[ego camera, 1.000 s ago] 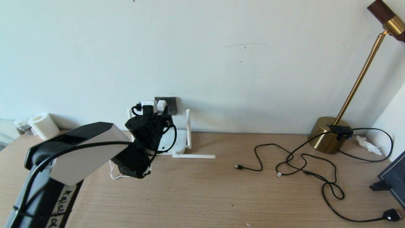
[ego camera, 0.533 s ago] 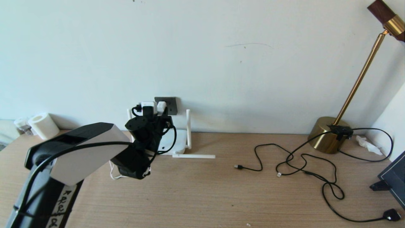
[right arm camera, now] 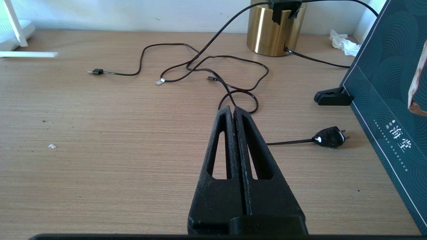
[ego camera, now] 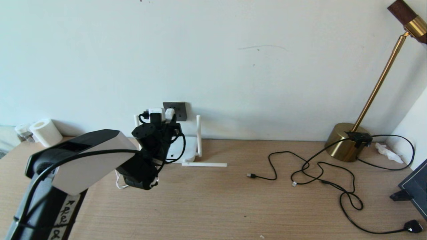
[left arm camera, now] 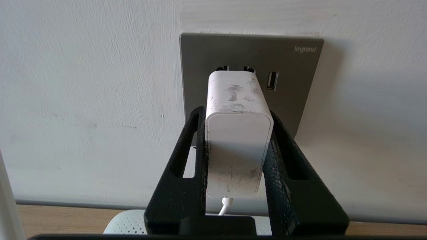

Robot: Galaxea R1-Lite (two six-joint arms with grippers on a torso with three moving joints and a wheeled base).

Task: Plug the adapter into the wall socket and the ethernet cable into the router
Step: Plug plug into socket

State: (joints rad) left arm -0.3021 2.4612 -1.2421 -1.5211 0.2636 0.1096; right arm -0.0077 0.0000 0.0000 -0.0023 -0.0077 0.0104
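My left gripper (left arm camera: 236, 113) is shut on the white adapter (left arm camera: 237, 146), one finger pressing each side. The adapter's front end is at the dark grey wall socket (left arm camera: 300, 83), just below two slots; its pins are hidden. A thin white cord hangs from its rear. In the head view the adapter (ego camera: 169, 113) meets the wall socket (ego camera: 180, 110) above the white router (ego camera: 187, 150), which lies against the wall. A USB cable (ego camera: 272, 166) lies loose on the table to the right, its black connector (ego camera: 250, 175) free. My right gripper (right arm camera: 233, 108) hovers shut and empty over the table.
A brass lamp base (ego camera: 345, 141) stands at the back right with thin black cables (ego camera: 333, 186) tangled before it. A black plug (ego camera: 413, 226) lies near the front right, beside a dark box (ego camera: 415, 190). A paper roll (ego camera: 45, 131) stands at the back left.
My left gripper and the adapter have dipped very slightly at the socket. Nothing else has moved.
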